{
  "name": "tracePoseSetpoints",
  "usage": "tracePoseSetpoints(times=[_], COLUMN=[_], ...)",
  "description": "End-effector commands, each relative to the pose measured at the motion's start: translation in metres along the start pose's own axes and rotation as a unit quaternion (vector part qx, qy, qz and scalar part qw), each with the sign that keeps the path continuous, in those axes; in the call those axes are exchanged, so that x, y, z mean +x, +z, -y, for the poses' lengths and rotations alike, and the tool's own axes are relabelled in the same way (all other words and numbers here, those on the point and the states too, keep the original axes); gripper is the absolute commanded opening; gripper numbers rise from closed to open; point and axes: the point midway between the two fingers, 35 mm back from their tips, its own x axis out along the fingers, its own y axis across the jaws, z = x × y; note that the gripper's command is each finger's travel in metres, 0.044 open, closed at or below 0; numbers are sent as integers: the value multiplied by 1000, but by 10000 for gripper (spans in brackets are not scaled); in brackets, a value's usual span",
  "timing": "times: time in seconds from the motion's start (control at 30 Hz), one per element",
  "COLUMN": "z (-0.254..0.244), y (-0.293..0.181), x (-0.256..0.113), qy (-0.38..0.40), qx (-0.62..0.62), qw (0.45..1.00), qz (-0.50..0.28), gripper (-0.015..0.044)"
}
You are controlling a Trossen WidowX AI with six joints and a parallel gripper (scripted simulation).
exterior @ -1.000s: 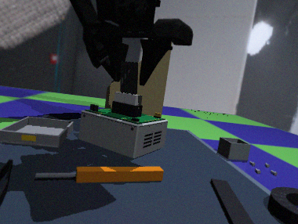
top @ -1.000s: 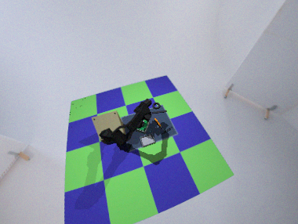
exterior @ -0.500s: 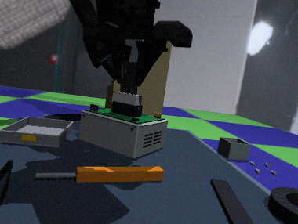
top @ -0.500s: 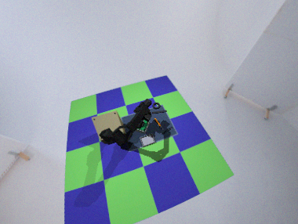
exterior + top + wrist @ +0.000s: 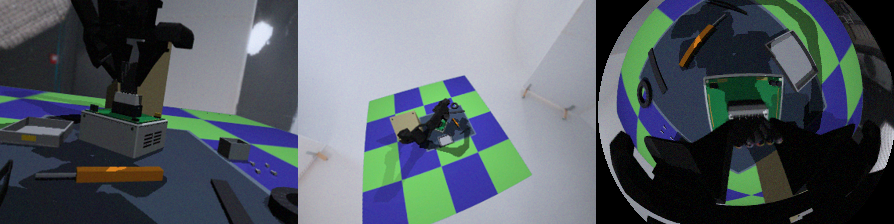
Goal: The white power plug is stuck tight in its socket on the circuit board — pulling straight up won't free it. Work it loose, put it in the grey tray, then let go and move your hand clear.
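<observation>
The white power plug (image 5: 127, 99) (image 5: 748, 114) sits upright in its black socket (image 5: 126, 109) on the green circuit board (image 5: 103, 113) (image 5: 746, 87), which tops a pale grey box (image 5: 107, 136). Dark wires rise from the plug. My gripper (image 5: 129, 80) (image 5: 752, 123) is above the plug, its fingers shut on the wires just over the white housing. The fingers partly hide the wires. No clear tilt of the plug can be made out. The grey tray (image 5: 47, 139) (image 5: 781, 65) is empty beside the box, to its left in the exterior view.
An orange screwdriver (image 5: 456, 123) (image 5: 119, 175) (image 5: 697, 43) lies in front of the box in the exterior view. A small grey bin (image 5: 240, 152), several screws, a black strip (image 5: 230, 201) and a black ring (image 5: 288, 199) (image 5: 644, 93) are to the right. A tan panel (image 5: 405, 122) (image 5: 158, 78) stands behind.
</observation>
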Motion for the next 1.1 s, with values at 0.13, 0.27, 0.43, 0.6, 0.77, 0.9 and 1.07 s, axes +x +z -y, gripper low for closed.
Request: tracePoseSetpoints(times=[0.13,0.27,0.43,0.6,0.77,0.9,1.07], z=[-6,3,12,8,-4,-10,-6], y=[-2,-1,-1,-1,-2,-2,-2], x=[-19,-19,-22,-23,-23,-25,-26], qy=[-19,35,87,63,-11,-48,-23], qx=[-7,-8,-9,-8,-7,-7,-7], qw=[1000,999,996,998,1000,999,1000], qz=[7,7,7,7,8,8,7], gripper=[0,0,0,0,0,0,0])
